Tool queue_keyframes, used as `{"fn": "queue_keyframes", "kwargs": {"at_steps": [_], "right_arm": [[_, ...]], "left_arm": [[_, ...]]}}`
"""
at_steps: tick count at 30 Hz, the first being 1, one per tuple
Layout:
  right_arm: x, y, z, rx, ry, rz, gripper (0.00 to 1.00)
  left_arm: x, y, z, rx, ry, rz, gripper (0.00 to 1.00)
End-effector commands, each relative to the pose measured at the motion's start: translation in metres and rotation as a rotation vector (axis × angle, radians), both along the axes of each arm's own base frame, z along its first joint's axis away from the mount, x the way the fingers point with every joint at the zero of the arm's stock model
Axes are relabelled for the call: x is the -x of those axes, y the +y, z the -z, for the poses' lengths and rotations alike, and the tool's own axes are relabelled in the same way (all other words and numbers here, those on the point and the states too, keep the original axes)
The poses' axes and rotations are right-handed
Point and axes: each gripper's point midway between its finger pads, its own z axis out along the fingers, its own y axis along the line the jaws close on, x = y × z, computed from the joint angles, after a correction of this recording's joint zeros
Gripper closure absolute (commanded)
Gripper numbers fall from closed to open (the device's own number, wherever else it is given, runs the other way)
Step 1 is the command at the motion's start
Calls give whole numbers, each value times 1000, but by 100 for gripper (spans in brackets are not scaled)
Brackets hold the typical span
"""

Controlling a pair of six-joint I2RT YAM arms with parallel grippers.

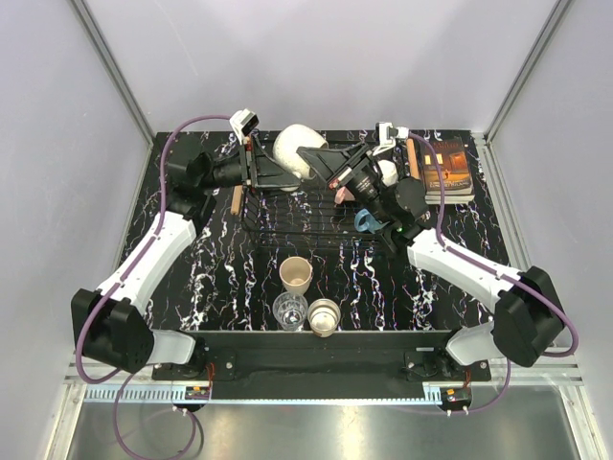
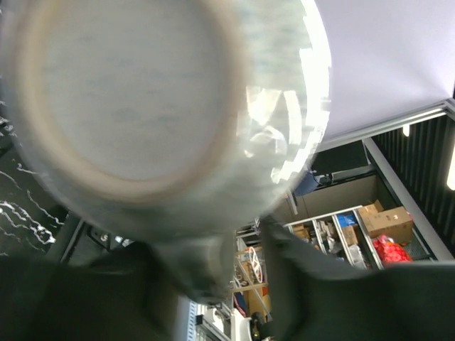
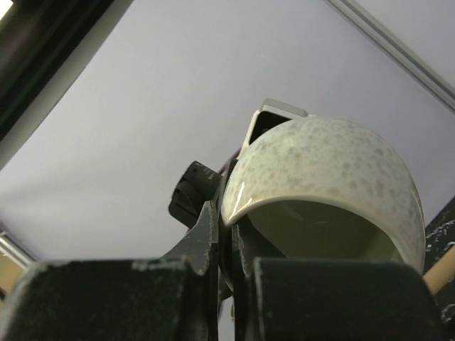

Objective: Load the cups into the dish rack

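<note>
A speckled cream mug (image 1: 295, 147) hangs in the air above the far edge of the black wire dish rack (image 1: 287, 233). My right gripper (image 1: 323, 159) is shut on its rim; in the right wrist view the jaws (image 3: 231, 227) pinch the mug's wall (image 3: 334, 163). My left gripper (image 1: 285, 174) is at the mug's other side. In the blurred left wrist view the mug's base (image 2: 128, 92) fills the frame, and its handle sits between the parted fingers (image 2: 202, 238) with a gap on the right. A pink mug (image 1: 342, 195), a blue mug (image 1: 365, 221) and a white mug (image 1: 386, 172) are in the rack.
Two cream cups (image 1: 296, 274) (image 1: 324, 316) and a clear glass tumbler (image 1: 290, 310) stand on the table in front of the rack. An orange-brown book (image 1: 448, 171) lies at the far right. The rack's wooden handles (image 1: 237, 199) (image 1: 414, 156) flank both grippers.
</note>
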Motion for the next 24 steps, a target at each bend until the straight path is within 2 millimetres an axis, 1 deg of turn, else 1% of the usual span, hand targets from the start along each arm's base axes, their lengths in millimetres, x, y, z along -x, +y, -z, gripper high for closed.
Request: {"fn": "queue_keyframes", "kwargs": {"at_steps": [1,3,4,6,7,10,12,13,14,15,16,17,19,21,22,23,24], "right_arm": [[25,-8,-47,-102,-127,-57,100],[27,-7,-46,-99,-120,-67,100],[27,-7,-43,-95,-115,-70,100],[29,-8,-43,-92,-110,-72,100],[29,-8,-40,-85,-105,-70,100],[33,-14,-37,-68,-92,-58,100],[31,-15,-25,-27,-69,-35,99],[36,-21,-29,-24,-77,-17,82],[33,-23,-21,15,-63,6,76],[34,-26,-19,29,-57,19,73],[38,-33,-21,32,-58,39,68],[37,-35,-14,57,-38,53,54],[39,-46,-10,73,-37,92,48],[40,-50,0,107,-21,109,38],[45,-56,-4,106,-29,119,37],[46,-58,2,133,-12,122,37],[49,-62,4,152,-25,135,36]], "left_arm": [[4,-2,-27,40,-123,-2,65],[1,-2,-29,39,-123,-13,77],[-1,-1,-29,33,-114,-20,88],[-3,-1,-31,27,-126,-32,97],[-6,1,-28,19,-123,-42,100],[-14,7,-28,17,-119,-75,100],[-18,10,-29,12,-124,-91,100],[-21,13,-30,3,-137,-102,100],[-23,15,-30,-3,-142,-112,100],[-25,16,-30,-12,-145,-121,100],[-28,19,-29,-32,-149,-135,100],[-32,20,-28,-42,-152,-151,100],[-38,22,-23,-72,-145,-177,100],[-44,24,-23,-84,-150,-201,100],[-46,25,-14,-117,-144,-213,100],[-52,27,-14,-140,-161,-244,100],[-55,28,-11,-169,-177,-264,100]]}}
